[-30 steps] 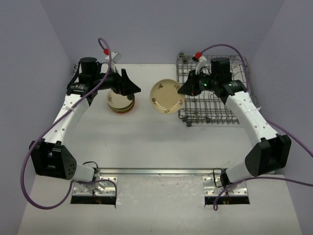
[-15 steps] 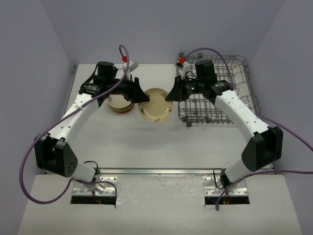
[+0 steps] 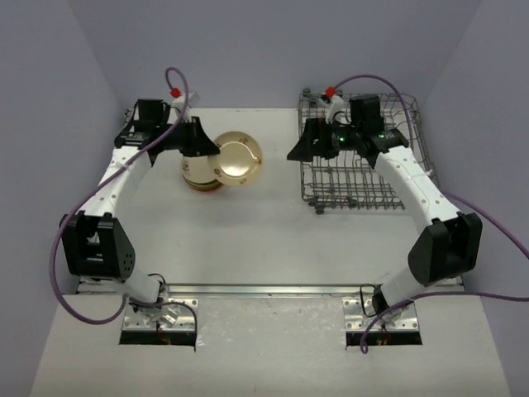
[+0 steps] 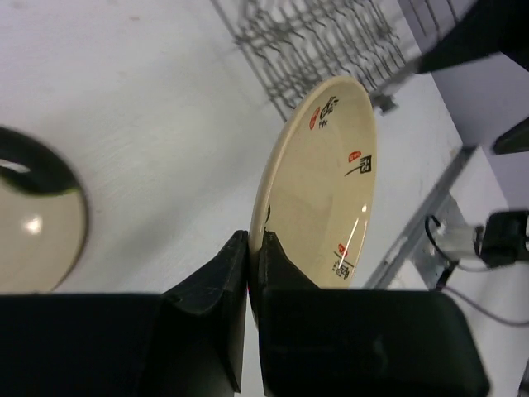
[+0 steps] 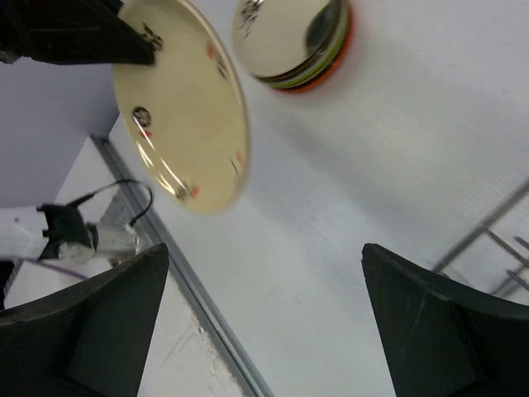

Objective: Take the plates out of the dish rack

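Observation:
A pale yellow patterned plate (image 3: 237, 160) (image 4: 326, 182) (image 5: 182, 107) hangs tilted in the air, and my left gripper (image 3: 212, 150) (image 4: 254, 244) is shut on its rim. It hovers just right of a stack of plates (image 3: 198, 175) (image 5: 293, 41) on the table, whose shiny top plate (image 4: 33, 227) shows in the left wrist view. My right gripper (image 3: 297, 150) (image 5: 263, 252) stands open with nothing between its fingers, at the left edge of the grey wire dish rack (image 3: 388, 197) (image 4: 331, 41), well apart from the held plate.
The rack stands at the back right against the wall. Purple cables loop from both arms. A metal rail (image 3: 264, 289) (image 5: 190, 289) runs along the near table edge by the arm bases.
The yellow plate passed from the right gripper to the left. The left jaws shut on it and carried it left toward the stack; the right jaws opened and drew back to the rack.

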### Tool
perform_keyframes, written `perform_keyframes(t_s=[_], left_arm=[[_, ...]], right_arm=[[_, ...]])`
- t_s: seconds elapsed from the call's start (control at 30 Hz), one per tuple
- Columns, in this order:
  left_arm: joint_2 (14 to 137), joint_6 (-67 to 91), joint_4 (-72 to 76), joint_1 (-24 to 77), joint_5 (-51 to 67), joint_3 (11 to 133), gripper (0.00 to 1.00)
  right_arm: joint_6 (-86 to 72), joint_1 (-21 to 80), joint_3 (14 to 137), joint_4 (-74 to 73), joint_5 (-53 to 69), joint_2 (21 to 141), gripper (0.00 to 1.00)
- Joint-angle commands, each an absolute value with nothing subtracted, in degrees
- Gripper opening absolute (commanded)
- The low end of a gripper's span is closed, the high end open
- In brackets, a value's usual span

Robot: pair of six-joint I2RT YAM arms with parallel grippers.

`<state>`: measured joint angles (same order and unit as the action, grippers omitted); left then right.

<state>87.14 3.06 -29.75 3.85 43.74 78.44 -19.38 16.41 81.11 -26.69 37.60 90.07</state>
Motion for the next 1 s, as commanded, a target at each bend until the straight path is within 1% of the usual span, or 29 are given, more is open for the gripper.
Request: perform_keyframes(t_s=[0.0,0.1,0.2,0.27,0.5,0.53,0.57,0.6,0.63,0.7,0.8,0.83,0.97], left_arm=[[94.65,7.09,-30.76,-11.09,38.83,83.08,0.0],[99.39,6.69,-31.31,-14.29,37.24,84.81,0.03],[104.05,6.16,-31.55,-14.67,34.19,87.0,0.06],[105.57,6.47,-31.31,-14.66,33.13,87.49,0.05],[110.35,7.89,-29.79,-14.92,34.78,88.04,0.08],[110.46,7.72,-29.82,-14.85,34.76,87.92,0.11],[110.42,7.38,-29.92,-14.85,34.9,87.73,0.18],[110.27,7.01,-29.99,-14.85,35.05,87.55,0.3],[110.01,6.6,-30.05,-14.85,35.21,87.4,0.49],[108.59,6.02,-30.15,-14.77,35.15,86.83,0.73],[105.64,4.3,-30.54,-14.69,34.38,86.82,0.97],[104.43,3.62,-30.84,-14.52,32.95,87.06,0.99],[96.26,-2.22,-32.72,-11.57,22.73,87.86,1.0]], right_arm=[[-22.04,5.04,80.61,-27.35,37.54,87.92,0.99],[-21.17,1.72,78.44,-27.42,37.33,86.6,0.99],[-19.34,0.45,76.12,-27.51,36.31,85.08,0.99],[-19.14,0.44,75.47,-27.51,36.69,84.67,0.99],[-18.99,0.44,74.0,-27.6,37.27,83.52,0.99],[-18.96,0.44,74.03,-27.63,37.28,83.57,0.99],[-18.86,0.44,74.13,-27.72,37.33,83.52,0.99],[-18.81,0.44,74.2,-27.8,37.38,83.57,0.99],[-18.81,0.44,74.26,-27.85,37.43,83.72,0.99],[-18.9,0.35,74.46,-28.04,37.61,83.84,0.99],[-18.9,0.35,74.93,-28.27,37.15,83.45,0.99],[-18.8,0.35,75.13,-28.46,36.77,83.31,0.99],[-17.71,0.37,76.02,-30.28,31.63,82.05,0.99]])
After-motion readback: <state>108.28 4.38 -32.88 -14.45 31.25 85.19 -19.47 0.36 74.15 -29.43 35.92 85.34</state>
